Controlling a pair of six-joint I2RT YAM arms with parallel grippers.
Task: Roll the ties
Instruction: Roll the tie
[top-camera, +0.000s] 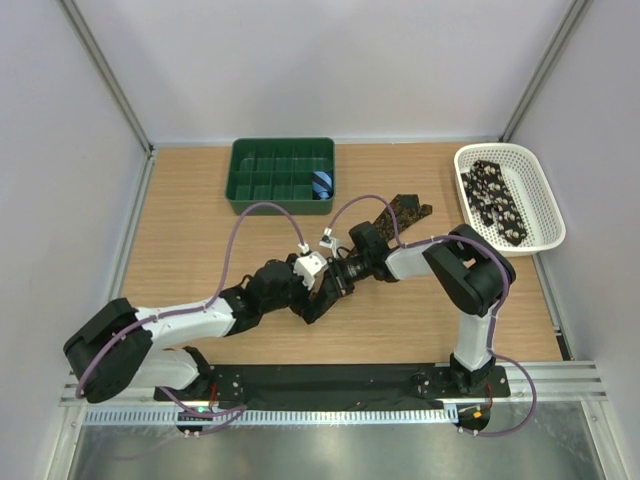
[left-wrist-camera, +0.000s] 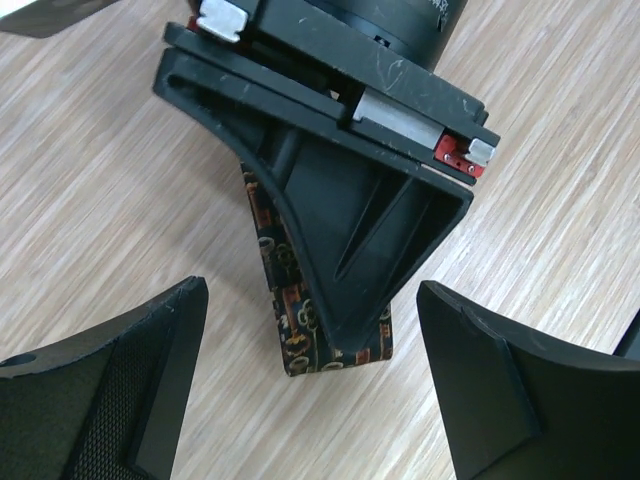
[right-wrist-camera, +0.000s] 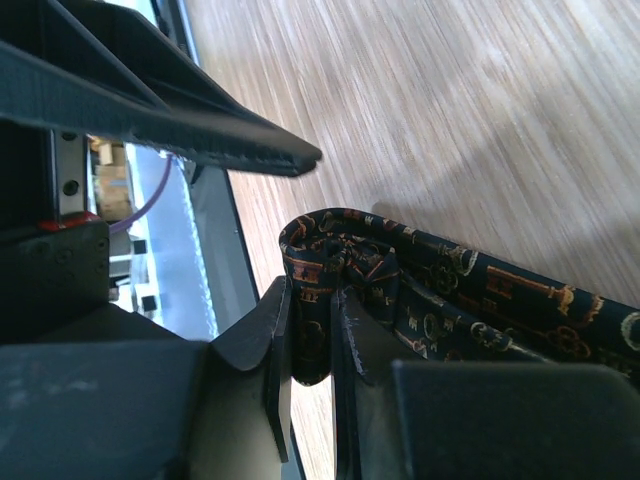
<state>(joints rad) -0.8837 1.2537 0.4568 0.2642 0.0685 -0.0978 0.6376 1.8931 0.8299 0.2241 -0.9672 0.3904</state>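
Note:
A dark brown tie with orange key print lies on the table and trails to my right gripper. In the right wrist view, my right gripper is shut on the tie's partly rolled end. In the left wrist view, my left gripper is open, its fingers wide either side of the tie end and the right gripper's finger over it. My left gripper faces the right one closely. A second tie, black with pale spots, lies in the white basket.
A green compartment tray stands at the back, with a small blue striped roll in one compartment. The white basket sits at the back right. Both arms' purple cables loop over the table's middle. Walls close in the left and right.

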